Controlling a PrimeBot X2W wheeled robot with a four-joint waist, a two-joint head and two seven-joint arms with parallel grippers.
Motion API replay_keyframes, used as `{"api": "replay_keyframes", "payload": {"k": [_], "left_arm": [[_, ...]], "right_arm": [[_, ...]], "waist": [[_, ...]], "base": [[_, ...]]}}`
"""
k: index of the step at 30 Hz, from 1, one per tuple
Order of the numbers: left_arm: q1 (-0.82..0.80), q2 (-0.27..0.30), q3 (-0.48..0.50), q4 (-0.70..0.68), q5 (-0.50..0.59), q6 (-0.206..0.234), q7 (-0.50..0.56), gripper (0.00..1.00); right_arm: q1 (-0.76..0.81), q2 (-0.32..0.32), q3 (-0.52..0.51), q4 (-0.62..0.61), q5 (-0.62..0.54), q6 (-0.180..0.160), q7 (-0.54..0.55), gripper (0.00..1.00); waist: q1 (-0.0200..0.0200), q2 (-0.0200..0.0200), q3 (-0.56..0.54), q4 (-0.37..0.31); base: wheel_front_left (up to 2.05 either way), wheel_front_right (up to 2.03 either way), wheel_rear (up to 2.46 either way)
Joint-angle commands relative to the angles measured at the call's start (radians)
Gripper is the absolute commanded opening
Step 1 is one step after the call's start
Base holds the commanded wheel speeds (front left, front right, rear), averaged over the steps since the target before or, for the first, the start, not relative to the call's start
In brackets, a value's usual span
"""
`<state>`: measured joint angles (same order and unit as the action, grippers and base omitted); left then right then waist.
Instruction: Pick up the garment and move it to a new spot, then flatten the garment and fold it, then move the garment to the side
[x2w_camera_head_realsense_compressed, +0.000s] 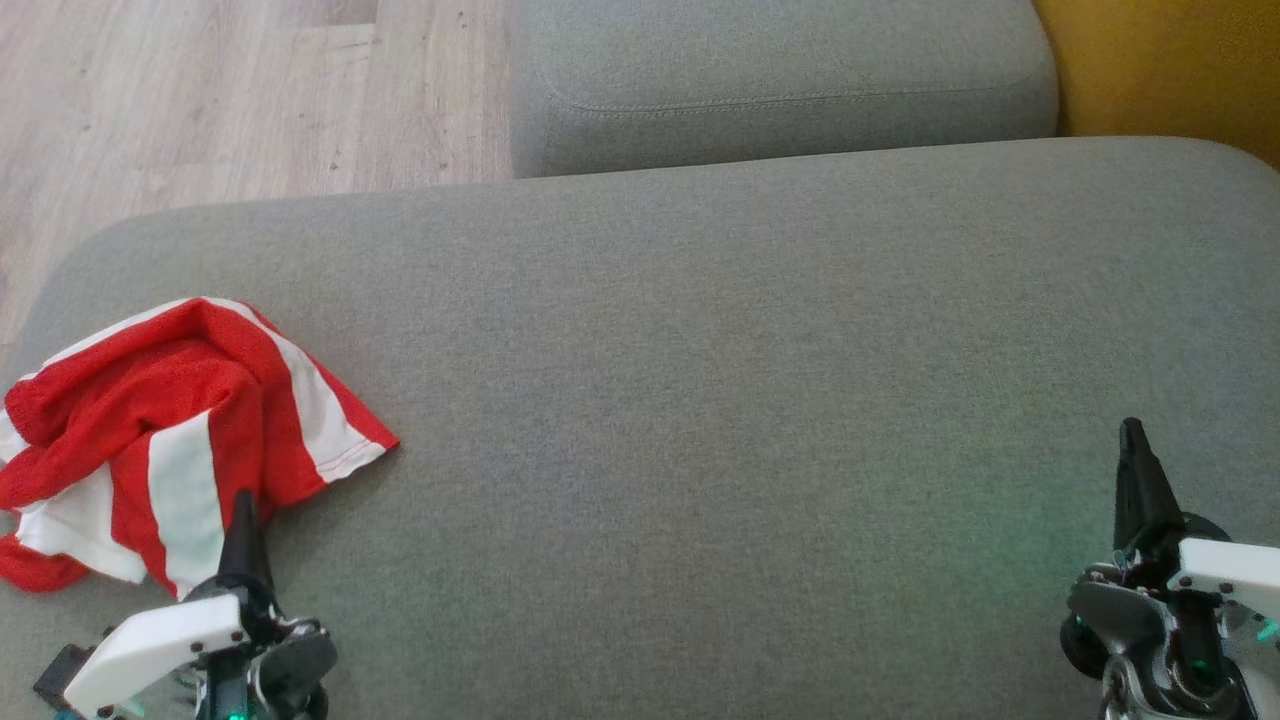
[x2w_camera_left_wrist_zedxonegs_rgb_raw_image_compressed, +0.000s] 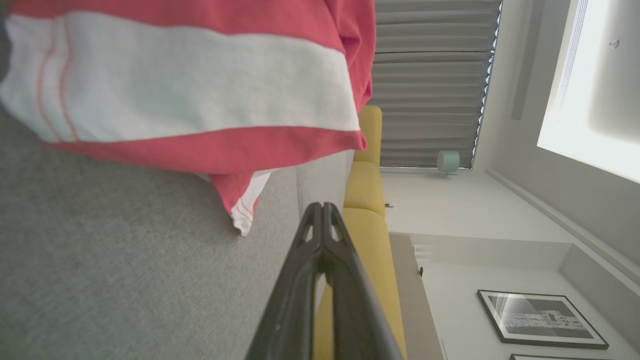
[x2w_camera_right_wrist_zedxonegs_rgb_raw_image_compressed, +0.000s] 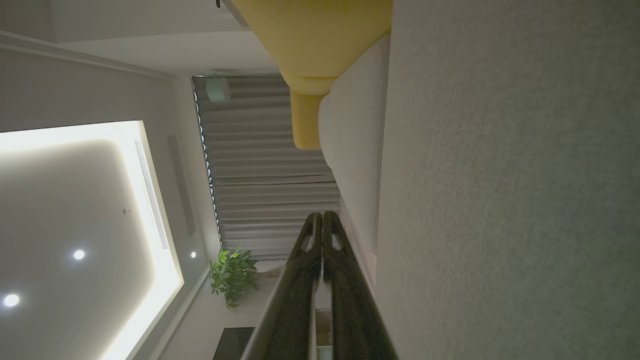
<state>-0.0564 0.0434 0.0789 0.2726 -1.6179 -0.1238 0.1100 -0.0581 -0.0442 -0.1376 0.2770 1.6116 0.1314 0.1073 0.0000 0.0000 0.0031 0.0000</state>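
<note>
one red-and-white striped garment (x2w_camera_head_realsense_compressed: 170, 430) lies crumpled at the left edge of a grey sofa seat (x2w_camera_head_realsense_compressed: 700, 400), with a second grey cushion (x2w_camera_head_realsense_compressed: 780, 80) and wood floor (x2w_camera_head_realsense_compressed: 200, 100) beyond it. the robot's two grippers hover over the seat, both pinched fully closed and holding nothing: the left gripper (x2w_camera_head_realsense_compressed: 243, 500) just beside the garment's near edge, the right gripper (x2w_camera_head_realsense_compressed: 1131, 432) well apart at the far right.

Grey cushion (x2w_camera_head_realsense_compressed: 700, 400) spans near scene. Second grey cushion (x2w_camera_head_realsense_compressed: 780, 80) at far centre, touching it. Wood floor (x2w_camera_head_realsense_compressed: 200, 100) far left. Yellow upholstery (x2w_camera_head_realsense_compressed: 1170, 70) far right. Wrist views: grey curtain (x2w_camera_left_wrist_zedxonegs_rgb_raw_image_compressed: 430, 85), framed picture (x2w_camera_left_wrist_zedxonegs_rgb_raw_image_compressed: 540, 320), plant (x2w_camera_right_wrist_zedxonegs_rgb_raw_image_compressed: 232, 275), lit ceiling panel (x2w_camera_right_wrist_zedxonegs_rgb_raw_image_compressed: 75, 200).
</note>
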Motion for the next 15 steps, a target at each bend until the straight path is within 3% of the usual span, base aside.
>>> {"api": "replay_keyframes", "payload": {"k": [1, 15], "left_arm": [[-0.051, 0.007, 0.035, -0.028, 0.009, -0.007, 0.003, 0.0], [-0.051, 0.007, 0.034, -0.028, 0.009, -0.007, 0.003, 0.0]], "right_arm": [[-0.05, -0.006, 0.024, -0.032, -0.003, -0.001, 0.006, 0.0], [-0.05, -0.006, 0.024, -0.032, -0.003, -0.001, 0.006, 0.0]], "waist": [[0.0, 0.0, 0.0, 0.0], [0.0, 0.0, 0.0, 0.0]], "base": [[0.0, 0.0, 0.0], [0.0, 0.0, 0.0]]}}
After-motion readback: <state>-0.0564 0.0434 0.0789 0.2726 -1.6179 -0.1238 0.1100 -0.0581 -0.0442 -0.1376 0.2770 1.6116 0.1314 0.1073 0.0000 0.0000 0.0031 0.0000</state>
